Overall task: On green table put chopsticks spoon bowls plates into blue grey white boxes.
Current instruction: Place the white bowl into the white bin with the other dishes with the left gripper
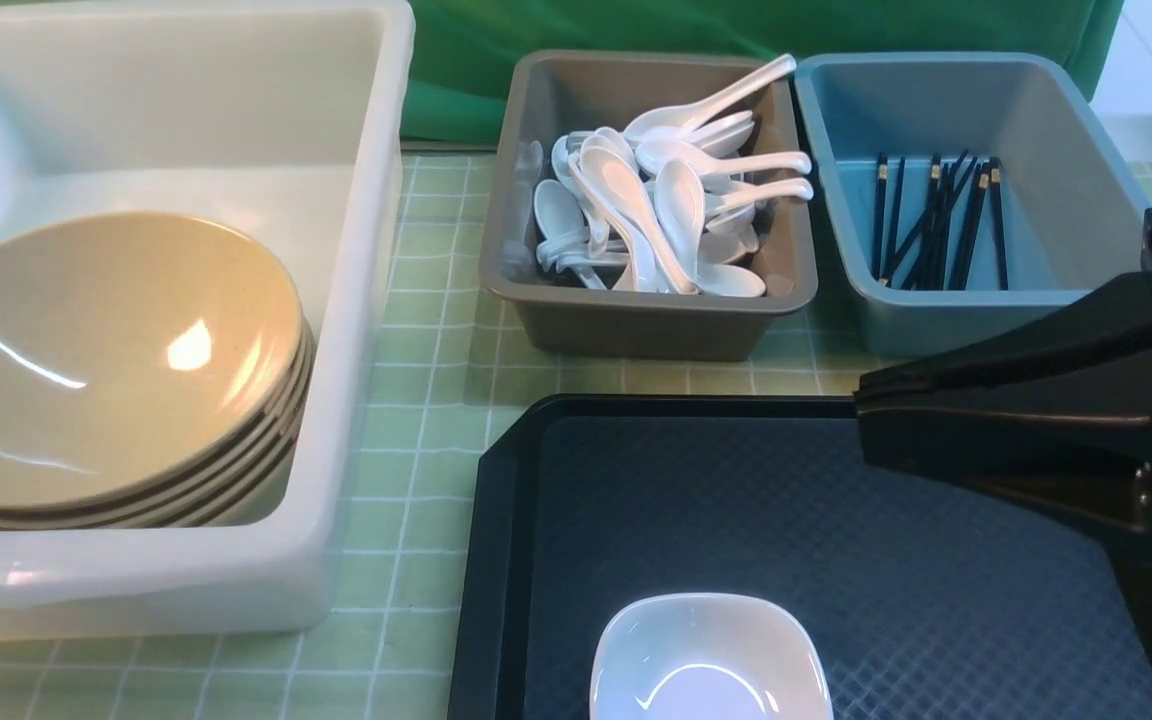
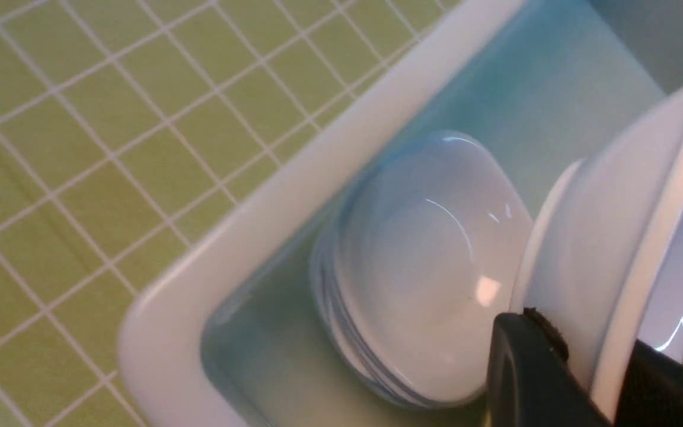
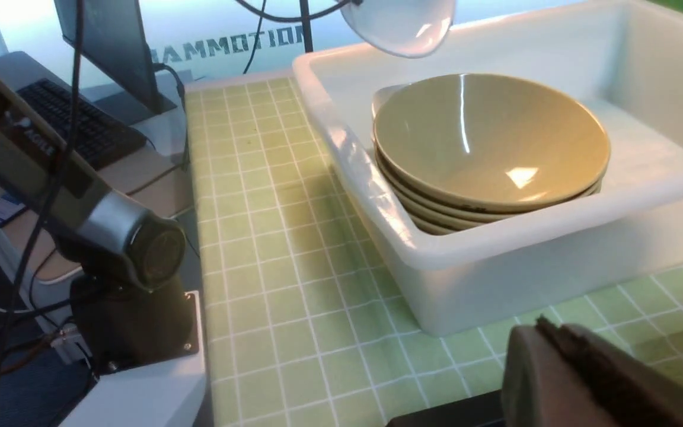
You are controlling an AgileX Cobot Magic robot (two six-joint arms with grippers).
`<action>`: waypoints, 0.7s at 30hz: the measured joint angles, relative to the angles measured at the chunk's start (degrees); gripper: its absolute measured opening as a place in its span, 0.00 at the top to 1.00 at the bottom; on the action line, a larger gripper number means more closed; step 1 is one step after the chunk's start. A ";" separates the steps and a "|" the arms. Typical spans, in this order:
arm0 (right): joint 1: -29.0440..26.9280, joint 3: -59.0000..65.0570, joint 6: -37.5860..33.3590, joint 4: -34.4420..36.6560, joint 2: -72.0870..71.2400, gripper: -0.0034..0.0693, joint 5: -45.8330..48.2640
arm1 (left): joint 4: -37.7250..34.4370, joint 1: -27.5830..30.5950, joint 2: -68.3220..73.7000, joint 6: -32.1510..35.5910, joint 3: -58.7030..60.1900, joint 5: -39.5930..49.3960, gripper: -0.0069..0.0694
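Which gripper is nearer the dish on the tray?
Right. Right gripper hangs over the tray, beyond the dish; left gripper is over the white box, holding a second dish.

Over the white box (image 2: 294, 196), the plate (image 2: 602, 237) in my left fingers (image 2: 525, 379) is cut off at the edge; the plates (image 2: 424, 273) stacked inside it are too blurred to count.
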 joint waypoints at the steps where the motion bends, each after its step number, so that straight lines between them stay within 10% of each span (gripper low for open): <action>1: 0.00 0.00 0.00 0.00 0.00 0.92 0.00 | 0.39 0.00 0.97 -0.52 -0.60 -0.06 0.89; 21: 0.00 0.00 -1.30 -0.05 0.00 0.89 -0.38 | 6.35 -3.19 15.15 -3.46 -3.77 3.37 0.88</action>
